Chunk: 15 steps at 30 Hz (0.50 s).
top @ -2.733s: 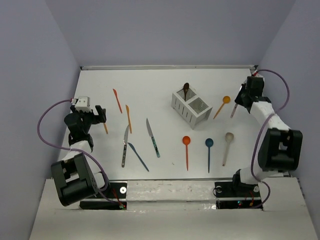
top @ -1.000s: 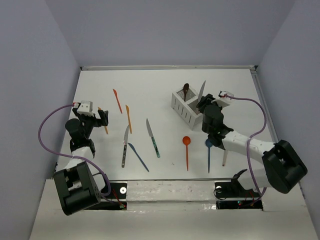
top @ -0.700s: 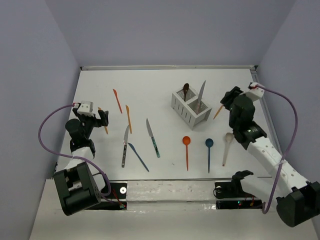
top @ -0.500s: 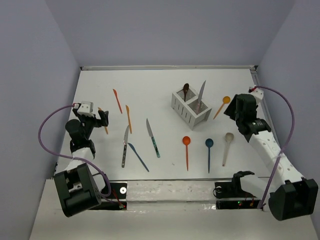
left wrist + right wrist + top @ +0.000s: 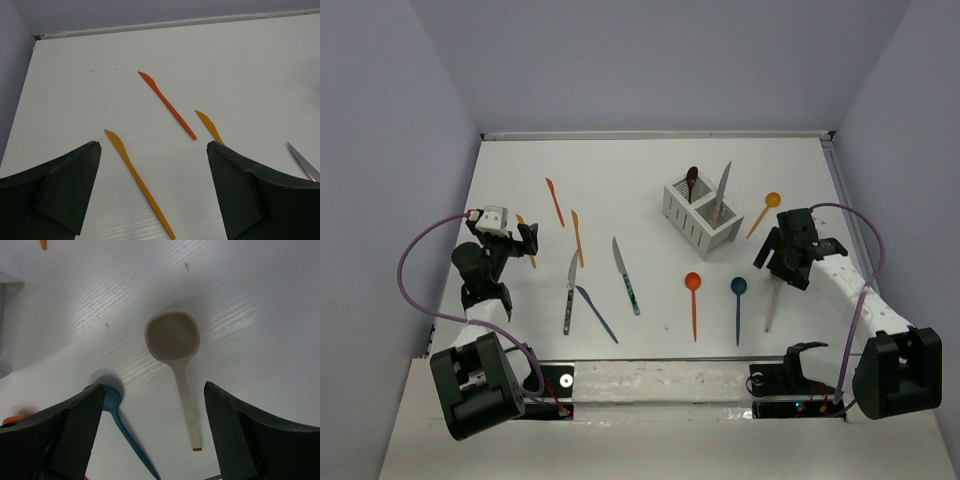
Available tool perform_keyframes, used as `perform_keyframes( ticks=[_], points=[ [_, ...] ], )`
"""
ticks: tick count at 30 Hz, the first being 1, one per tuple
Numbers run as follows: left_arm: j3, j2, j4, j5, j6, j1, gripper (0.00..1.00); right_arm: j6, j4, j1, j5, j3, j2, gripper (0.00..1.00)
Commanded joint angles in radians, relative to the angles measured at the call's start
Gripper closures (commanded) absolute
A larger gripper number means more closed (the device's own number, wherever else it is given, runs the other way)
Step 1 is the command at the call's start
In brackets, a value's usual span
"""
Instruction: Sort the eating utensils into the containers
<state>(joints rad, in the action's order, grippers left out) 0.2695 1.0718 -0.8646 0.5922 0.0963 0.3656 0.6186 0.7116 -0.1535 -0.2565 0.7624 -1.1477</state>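
Observation:
The white caddy point(image 5: 703, 215) holds a brown spoon point(image 5: 692, 181) in its left compartment and a silver knife point(image 5: 721, 190) standing in its right one. My right gripper point(image 5: 773, 263) point(image 5: 154, 387) is open, low over the beige spoon point(image 5: 769, 310) point(image 5: 173, 337), whose bowl lies between the fingertips untouched. A blue spoon point(image 5: 738, 305) point(image 5: 114, 401) lies beside it. My left gripper point(image 5: 526, 239) point(image 5: 153, 145) is open over a yellow-orange knife point(image 5: 140, 185), partly hidden in the top view.
Loose on the table: two orange spoons point(image 5: 693, 300) point(image 5: 763, 213), orange knives point(image 5: 554, 200) point(image 5: 577, 236) point(image 5: 167, 105), two dark-handled silver knives point(image 5: 569, 290) point(image 5: 626, 275) and a blue knife point(image 5: 596, 312). Walls close in left, right and back.
The right gripper left the silver knife standing in the caddy, swung right, then came down over the beige spoon with its jaws widening. The left arm barely moved.

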Motion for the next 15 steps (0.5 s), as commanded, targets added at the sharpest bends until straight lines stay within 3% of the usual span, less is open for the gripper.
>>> perform_keyframes(
  ticks=[1, 9, 15],
  points=[
    [-0.012, -0.032, -0.076, 0.02, 0.014, -0.002, 0.01, 0.03, -0.041, 0.066, 0.034, -0.026, -0.048, 0.13],
    [-0.026, -0.053, -0.086, 0.026, 0.014, -0.002, 0.01, 0.027, -0.086, 0.123, 0.068, -0.038, -0.155, 0.17],
    [-0.035, -0.069, -0.097, 0.026, 0.014, -0.001, 0.01, 0.027, -0.098, 0.123, 0.114, -0.041, -0.188, 0.34]
  ],
)
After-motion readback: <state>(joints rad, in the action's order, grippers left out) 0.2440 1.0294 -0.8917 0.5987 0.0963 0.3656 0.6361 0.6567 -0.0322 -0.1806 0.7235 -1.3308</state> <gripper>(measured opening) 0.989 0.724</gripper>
